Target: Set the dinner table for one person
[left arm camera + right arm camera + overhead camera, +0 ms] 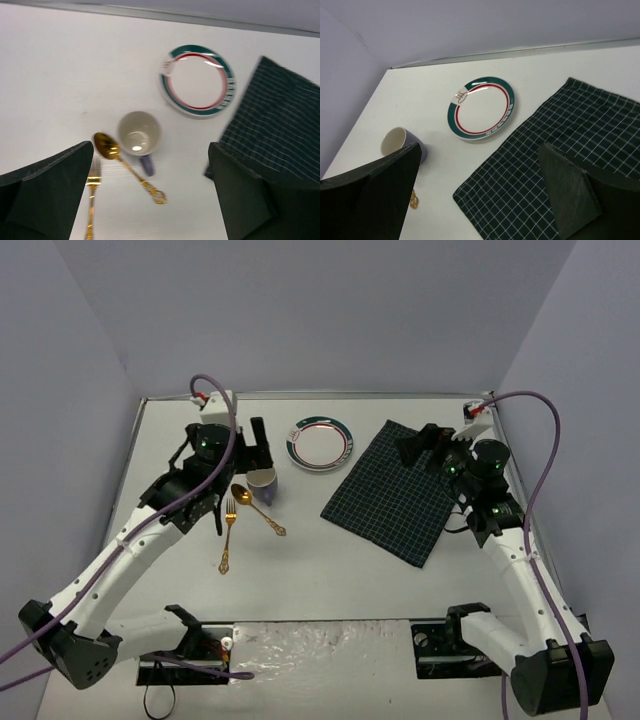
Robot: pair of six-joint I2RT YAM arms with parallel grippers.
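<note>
The white dinner table (320, 570) holds a green-and-red rimmed plate (320, 443) at the back, and a dark green checked cloth (395, 492) lies flat to its right. A purple cup (263, 485) stands upright left of the plate, with a gold spoon (258, 508) and a gold fork (228, 535) lying beside it. My left gripper (258, 445) hangs open above the cup (139, 134), nothing between its fingers. My right gripper (420, 445) is open over the cloth's (560, 165) far edge, holding nothing. The plate (481, 107) sits just left of that cloth.
Grey walls close in the table on the left, back and right. A thin metal edge (310, 396) runs along the far side. Both arm bases sit at the near edge, and purple cables loop over each arm.
</note>
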